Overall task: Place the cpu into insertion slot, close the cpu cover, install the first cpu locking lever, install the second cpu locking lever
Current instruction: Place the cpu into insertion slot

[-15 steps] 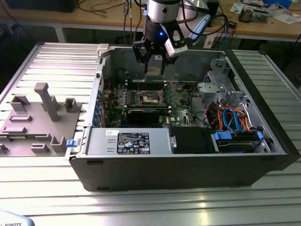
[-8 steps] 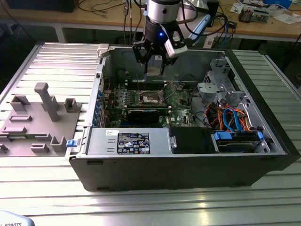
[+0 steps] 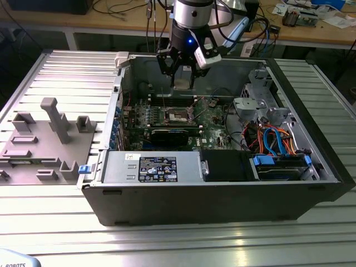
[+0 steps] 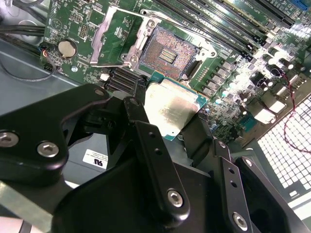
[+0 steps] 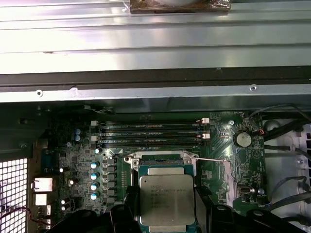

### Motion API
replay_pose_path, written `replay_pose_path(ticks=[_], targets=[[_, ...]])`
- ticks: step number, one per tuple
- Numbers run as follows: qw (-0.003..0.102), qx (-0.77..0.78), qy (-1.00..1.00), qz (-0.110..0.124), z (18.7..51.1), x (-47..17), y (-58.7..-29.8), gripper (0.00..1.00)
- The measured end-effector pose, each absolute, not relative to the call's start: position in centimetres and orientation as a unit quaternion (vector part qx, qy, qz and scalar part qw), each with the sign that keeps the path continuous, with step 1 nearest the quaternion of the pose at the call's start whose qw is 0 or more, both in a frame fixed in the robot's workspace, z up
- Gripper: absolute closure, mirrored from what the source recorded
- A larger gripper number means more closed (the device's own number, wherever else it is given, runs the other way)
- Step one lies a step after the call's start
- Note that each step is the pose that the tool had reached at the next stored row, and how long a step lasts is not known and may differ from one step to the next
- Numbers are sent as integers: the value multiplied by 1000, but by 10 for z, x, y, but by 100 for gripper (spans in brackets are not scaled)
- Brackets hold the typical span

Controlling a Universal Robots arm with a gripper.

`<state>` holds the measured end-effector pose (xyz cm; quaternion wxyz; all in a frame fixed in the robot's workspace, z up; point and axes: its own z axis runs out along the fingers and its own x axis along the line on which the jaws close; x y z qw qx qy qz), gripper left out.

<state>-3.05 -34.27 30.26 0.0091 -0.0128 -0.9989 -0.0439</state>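
Note:
My gripper (image 3: 182,83) hangs inside the open computer case, above the green circuit board. Its black fingers (image 4: 146,131) are shut on the cpu (image 4: 172,109), a flat square chip with a silver-grey top and green edge. In the first wrist view the cpu (image 5: 166,199) sits between the fingers (image 5: 129,206), directly in front of the insertion slot (image 5: 160,158). The insertion slot (image 4: 167,53) lies open and bare, its dark contact field showing. The cpu cover (image 4: 99,41), a silvery frame, is swung open beside it. A wide gap separates the chip from the insertion slot (image 3: 179,115).
Long black memory slots (image 5: 150,133) run beside the socket, with a coin battery (image 5: 242,140) nearby. A power supply box (image 3: 150,167) fills the case front; blue and orange cables (image 3: 272,139) crowd the exterior view's right. A grey fixture plate (image 3: 44,139) lies outside at the exterior view's left.

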Motion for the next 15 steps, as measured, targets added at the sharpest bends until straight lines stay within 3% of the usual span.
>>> replay_pose_path(ticks=[15], targets=[[9, -16, -999, -44, 299, -31, -343, 45]])
